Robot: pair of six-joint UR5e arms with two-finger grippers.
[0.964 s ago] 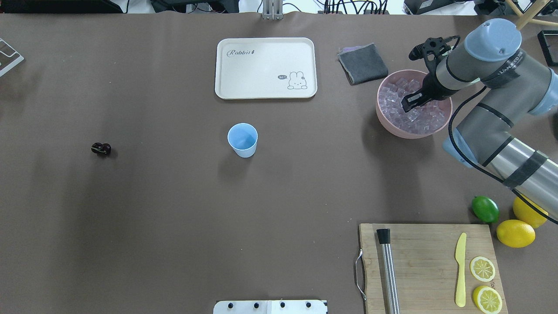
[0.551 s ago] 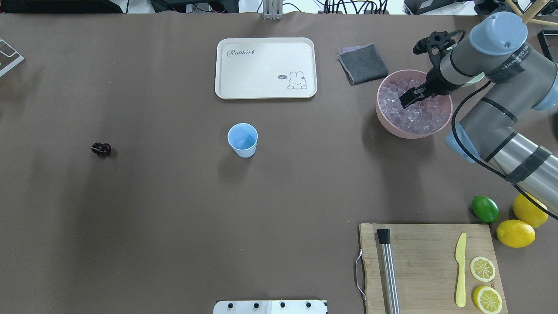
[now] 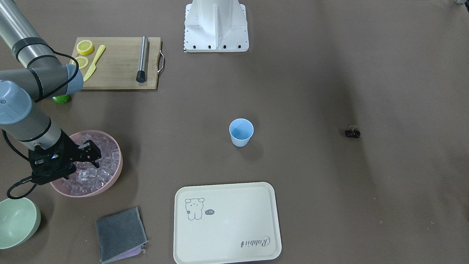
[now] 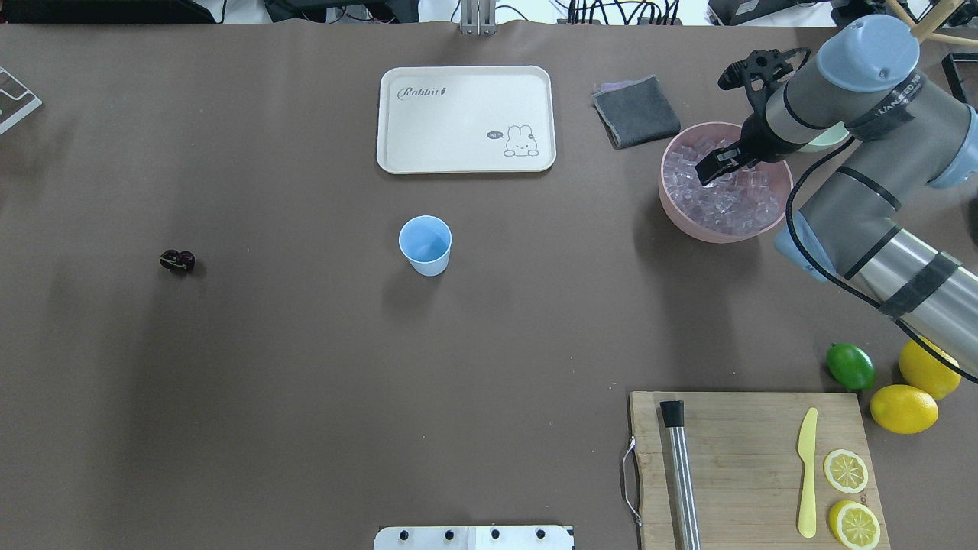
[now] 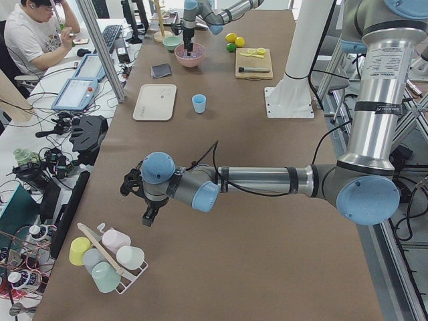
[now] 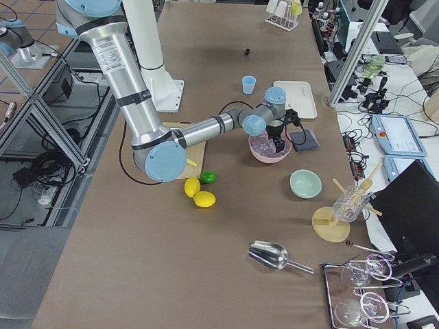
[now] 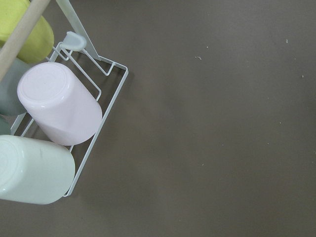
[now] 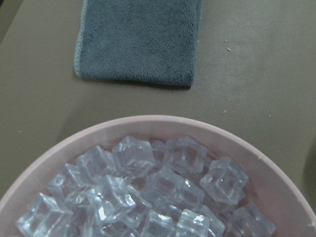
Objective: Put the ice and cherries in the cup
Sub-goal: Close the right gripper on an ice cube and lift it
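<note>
Hovering over ice (image 4: 735, 205) in pink bowl (image 4: 663, 191), right tool (image 4: 706, 169), gap unclear

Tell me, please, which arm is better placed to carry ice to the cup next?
The right, I'd judge. The right claw hangs over the ice in the pink bowl, while the left claw is at the table's far end beside a rack of cups, far from ice and blue cup.

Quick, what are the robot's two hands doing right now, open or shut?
Left gripper: cannot tell, seen only from the side view.
Right gripper: over the ice in the pink bowl; open or shut cannot be told.
</note>
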